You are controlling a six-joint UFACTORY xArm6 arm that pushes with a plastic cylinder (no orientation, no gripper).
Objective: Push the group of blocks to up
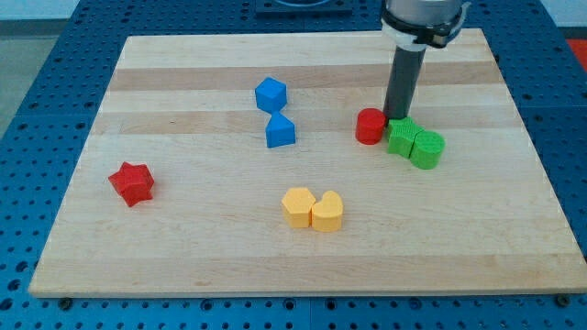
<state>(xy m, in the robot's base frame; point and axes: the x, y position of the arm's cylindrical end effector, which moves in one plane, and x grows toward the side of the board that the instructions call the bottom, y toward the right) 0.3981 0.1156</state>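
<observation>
My tip (397, 118) stands at the view's right, just above and between a red cylinder (371, 126) and a green star-shaped block (402, 138), touching or nearly touching both. A green cylinder (426, 149) sits tight against the green star's right. Two blue blocks stand near the middle top: a blue hexagonal block (271, 94) and a blue wedge-like block (280, 131) just below it. A yellow hexagonal block (298, 207) and a yellow heart-shaped block (327, 212) touch each other at the lower middle. A red star (132, 183) lies alone at the left.
The blocks lie on a light wooden board (183, 266) set on a blue perforated table (37, 110). The arm's dark rod (404, 78) comes down from the view's top right.
</observation>
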